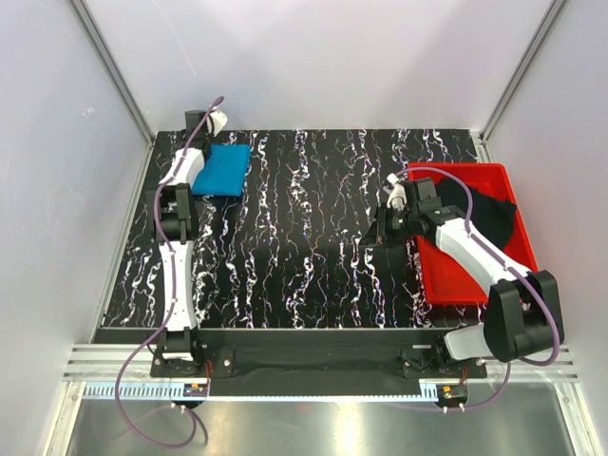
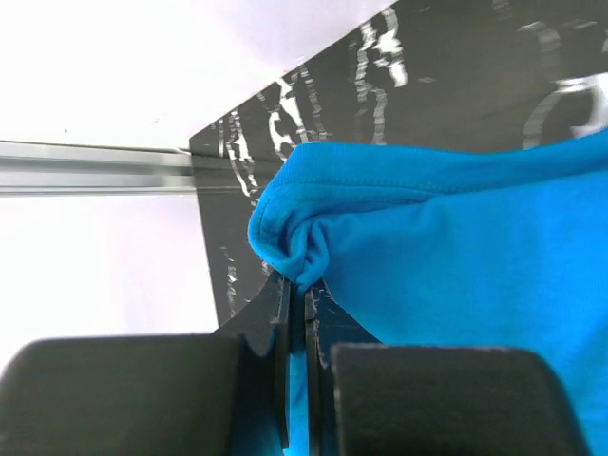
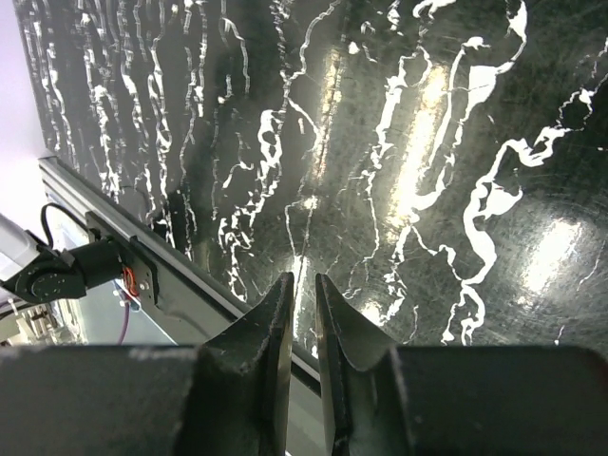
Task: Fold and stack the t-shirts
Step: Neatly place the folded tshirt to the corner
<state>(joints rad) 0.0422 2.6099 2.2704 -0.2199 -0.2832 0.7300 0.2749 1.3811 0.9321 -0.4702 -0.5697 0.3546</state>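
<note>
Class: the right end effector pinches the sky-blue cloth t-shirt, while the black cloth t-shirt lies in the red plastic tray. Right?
Not quite: the left end effector pinches the sky-blue cloth t-shirt, as the left wrist view shows. The black cloth t-shirt does lie in the red plastic tray.

Your top view reads evenly bright and sharp, soft shadows only. Right wrist: hard white glare patches on the glossy marbled table [image 3: 427, 104]. Left wrist: white wall [image 2: 95, 57] blown out, blue t-shirt [image 2: 456, 256] saturated yet crisp, near finger pads [image 2: 123, 389] blurred.
</note>
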